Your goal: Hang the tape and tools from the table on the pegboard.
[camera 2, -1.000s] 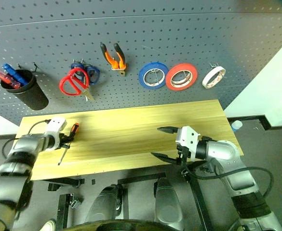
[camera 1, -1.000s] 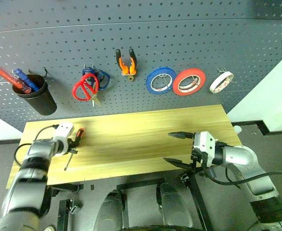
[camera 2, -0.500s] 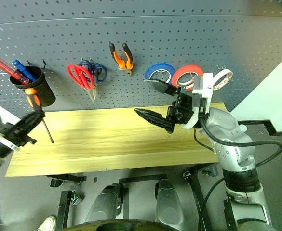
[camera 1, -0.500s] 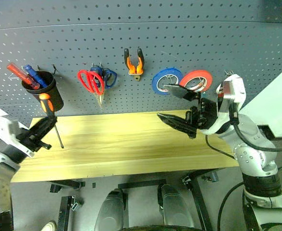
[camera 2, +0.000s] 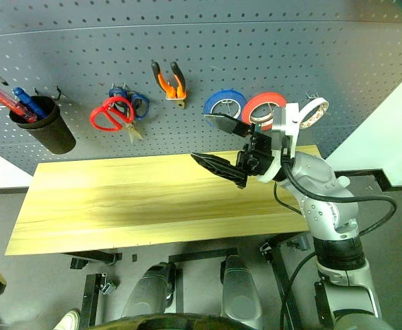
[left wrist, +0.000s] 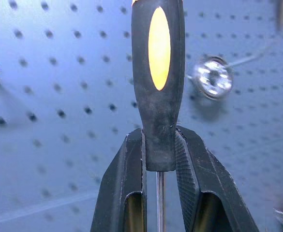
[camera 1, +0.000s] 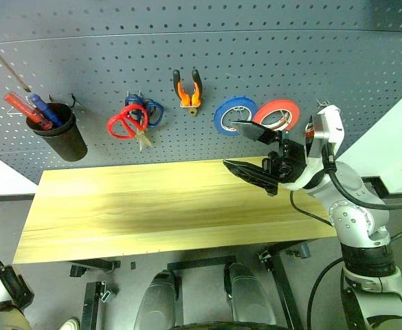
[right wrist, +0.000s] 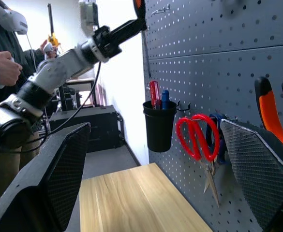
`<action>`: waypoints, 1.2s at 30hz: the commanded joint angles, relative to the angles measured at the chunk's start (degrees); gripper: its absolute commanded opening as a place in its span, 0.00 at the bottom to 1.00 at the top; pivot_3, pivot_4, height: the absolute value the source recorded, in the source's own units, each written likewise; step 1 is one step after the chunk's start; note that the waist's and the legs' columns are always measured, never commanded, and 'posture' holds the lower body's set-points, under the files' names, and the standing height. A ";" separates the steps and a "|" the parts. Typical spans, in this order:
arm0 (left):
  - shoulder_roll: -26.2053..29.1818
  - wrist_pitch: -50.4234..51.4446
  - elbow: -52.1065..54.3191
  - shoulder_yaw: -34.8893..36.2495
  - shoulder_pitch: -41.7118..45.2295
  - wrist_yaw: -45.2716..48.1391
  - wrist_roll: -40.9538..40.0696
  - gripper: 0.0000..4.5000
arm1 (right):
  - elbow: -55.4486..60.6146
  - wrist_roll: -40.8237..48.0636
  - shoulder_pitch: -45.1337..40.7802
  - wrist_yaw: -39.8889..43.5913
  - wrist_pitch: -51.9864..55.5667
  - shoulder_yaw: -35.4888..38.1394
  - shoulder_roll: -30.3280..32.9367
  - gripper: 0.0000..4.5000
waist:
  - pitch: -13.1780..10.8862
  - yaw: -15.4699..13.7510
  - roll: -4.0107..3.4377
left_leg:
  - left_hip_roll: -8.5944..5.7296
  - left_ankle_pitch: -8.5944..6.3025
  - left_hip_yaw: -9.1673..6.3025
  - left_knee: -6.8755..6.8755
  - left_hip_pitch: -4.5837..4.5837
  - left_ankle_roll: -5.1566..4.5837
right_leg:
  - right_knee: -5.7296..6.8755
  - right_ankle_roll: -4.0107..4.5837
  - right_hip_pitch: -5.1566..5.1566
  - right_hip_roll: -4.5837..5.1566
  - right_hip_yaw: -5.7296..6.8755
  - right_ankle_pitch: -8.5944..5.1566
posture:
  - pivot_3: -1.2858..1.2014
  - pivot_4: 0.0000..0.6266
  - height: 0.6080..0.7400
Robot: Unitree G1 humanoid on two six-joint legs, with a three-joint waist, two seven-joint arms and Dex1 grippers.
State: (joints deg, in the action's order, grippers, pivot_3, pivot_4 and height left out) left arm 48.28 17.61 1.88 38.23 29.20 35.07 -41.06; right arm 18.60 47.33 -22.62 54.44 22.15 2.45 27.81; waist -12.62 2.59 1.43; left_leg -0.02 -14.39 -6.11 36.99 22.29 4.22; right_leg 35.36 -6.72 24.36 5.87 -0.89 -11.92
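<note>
The left wrist view showed the left tool (left wrist: 159,159) clamped on the screwdriver (left wrist: 158,72) against the pegboard (camera 1: 255,62); the head views caught just its shaft at the upper left. The right tool (camera 1: 251,148) stood wide apart above the bare table (camera 1: 152,206). A second before, the screwdriver lay low at the table's left end.

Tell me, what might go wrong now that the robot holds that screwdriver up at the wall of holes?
The left gripper pinches only the bottom end of the screwdriver handle, so it might tilt or slip out. Its metal shaft hangs just above the black cup of pens and might knock them. The right gripper is open, too far away to catch it.
</note>
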 commanded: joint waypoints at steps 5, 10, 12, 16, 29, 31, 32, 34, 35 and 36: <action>1.00 -11.47 -13.40 -4.91 2.51 5.54 8.80 0.10 | 2.03 0.24 1.13 -0.60 -0.44 1.89 -0.25 1.00 | 0.01 -0.04 0.01 | 0.00 0.00 0.02 0.01 0.02 0.00 | -0.02 0.00 0.00 0.00 -0.01 0.00 | 0.49 0.20 0.93; -0.53 -14.30 -19.76 -5.25 2.01 8.49 8.78 0.10 | 2.24 0.72 1.52 -1.11 -0.09 2.37 -0.10 1.00 | 0.01 -0.02 0.02 | 0.00 0.00 0.02 0.02 0.03 0.00 | -0.02 0.00 0.00 0.00 -0.01 0.01 | 0.49 0.20 0.93; -0.94 -14.64 -21.31 -5.53 1.28 9.54 9.10 0.10 | 2.20 0.71 1.50 -1.09 0.00 2.36 0.05 1.00 | 0.01 0.08 0.02 | 0.00 0.00 0.02 0.02 0.03 0.00 | -0.02 -0.01 0.01 0.01 -0.01 0.01 | 0.49 0.20 0.93; -1.84 -14.26 -22.93 -4.98 0.56 11.15 8.19 0.33 | 1.96 0.73 1.41 -0.85 0.05 2.39 0.33 1.00 | 0.02 0.02 0.03 | 0.00 0.00 0.02 0.02 0.03 0.00 | -0.01 -0.02 0.01 0.01 -0.01 0.02 | 0.49 0.19 0.93; -1.75 -1.73 -2.29 1.34 -8.46 7.33 -3.54 0.79 | 1.95 0.31 2.41 -0.39 0.43 3.04 1.27 1.00 | 0.05 0.10 0.08 | 0.01 0.00 0.02 0.02 0.03 0.00 | -0.02 -0.07 0.01 0.01 -0.02 0.05 | 0.49 0.18 0.93; -2.15 1.74 6.31 1.91 -14.74 9.32 -7.06 0.79 | 1.92 -0.31 3.18 -0.04 0.09 2.98 1.51 1.00 | 0.07 0.07 0.05 | 0.02 0.00 0.04 0.02 0.03 0.01 | -0.03 -0.07 0.01 0.02 -0.06 0.05 | 0.49 0.18 0.93; -2.57 2.74 10.07 1.95 -17.71 9.98 -8.27 0.79 | 1.92 -0.64 3.50 0.12 -0.06 2.94 1.61 1.00 | 0.07 0.05 0.05 | 0.02 0.00 0.05 0.02 0.03 0.01 | -0.03 -0.07 0.01 0.02 -0.06 0.05 | 0.49 0.18 0.93; -4.10 5.53 16.96 1.26 -23.22 9.30 -11.01 0.79 | 1.58 -2.56 4.31 0.30 -1.07 2.69 1.94 1.00 | 0.11 0.01 0.00 | 0.02 0.00 0.06 0.02 0.01 0.01 | -0.01 -0.06 0.01 0.02 -0.07 0.04 | 0.50 0.18 0.93; -4.97 6.03 20.24 -0.25 -26.47 8.89 -10.18 0.79 | 0.97 -4.46 4.85 0.29 -2.22 2.43 2.09 1.00 | 0.12 -0.01 0.00 | 0.02 0.00 0.08 0.02 0.00 0.01 | -0.02 -0.03 0.00 0.02 -0.08 0.03 | 0.50 0.18 0.93; -5.52 6.31 22.36 -1.26 -28.61 8.54 -9.45 0.79 | 0.54 -5.79 5.20 0.30 -3.04 2.27 2.15 1.00 | 0.16 -0.02 0.00 | 0.02 0.00 0.10 0.03 -0.01 0.00 | 0.00 0.00 0.00 0.02 -0.11 0.02 | 0.50 0.18 0.93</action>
State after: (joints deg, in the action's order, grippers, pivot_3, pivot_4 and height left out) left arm 42.98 23.29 20.03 37.49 1.92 44.07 -50.14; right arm 18.65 43.19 -17.64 54.46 21.23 4.21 29.51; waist -12.47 2.57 1.43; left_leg 0.00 -14.39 -6.00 37.02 22.27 4.23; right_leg 35.35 -6.63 24.36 5.89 -1.01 -11.93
